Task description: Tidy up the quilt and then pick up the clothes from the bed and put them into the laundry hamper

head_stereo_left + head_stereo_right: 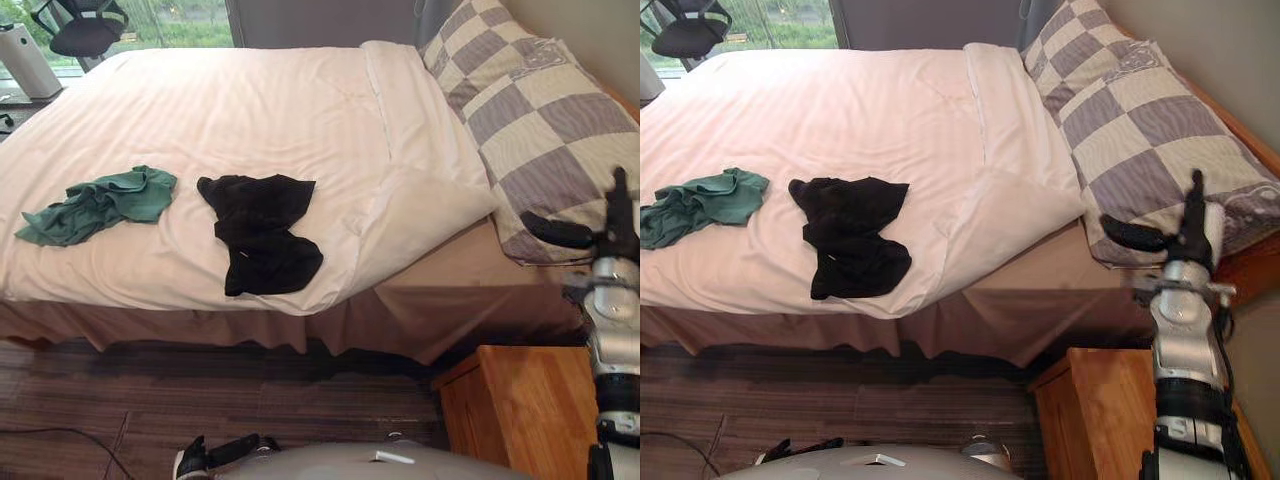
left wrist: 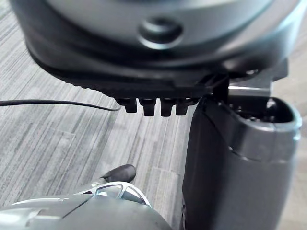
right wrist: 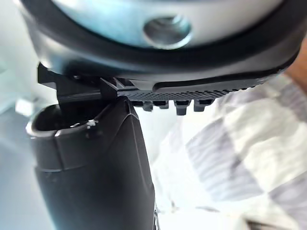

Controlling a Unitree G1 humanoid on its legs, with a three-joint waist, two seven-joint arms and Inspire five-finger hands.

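Note:
A white quilt (image 1: 250, 120) covers the bed, and its near right corner (image 1: 430, 215) is bunched back off the tan sheet (image 1: 470, 265). On the quilt lie a crumpled green garment (image 1: 100, 203) at the left and a black garment (image 1: 258, 232) near the front edge. My right hand (image 1: 1188, 232) is raised beside the checked pillow (image 1: 1140, 120), fingers straight, thumb out, holding nothing. In the right wrist view the hand (image 3: 96, 158) is in front of the pillow (image 3: 240, 143). My left hand (image 1: 215, 452) hangs low over the floor, relaxed and holding nothing.
A wooden nightstand (image 1: 520, 405) stands by the bed's near right corner, below my right arm. Dark plank floor (image 1: 200, 400) runs along the bed's front. Beyond the bed's far left are a black office chair (image 1: 85, 28) and a white appliance (image 1: 25, 60) by the window.

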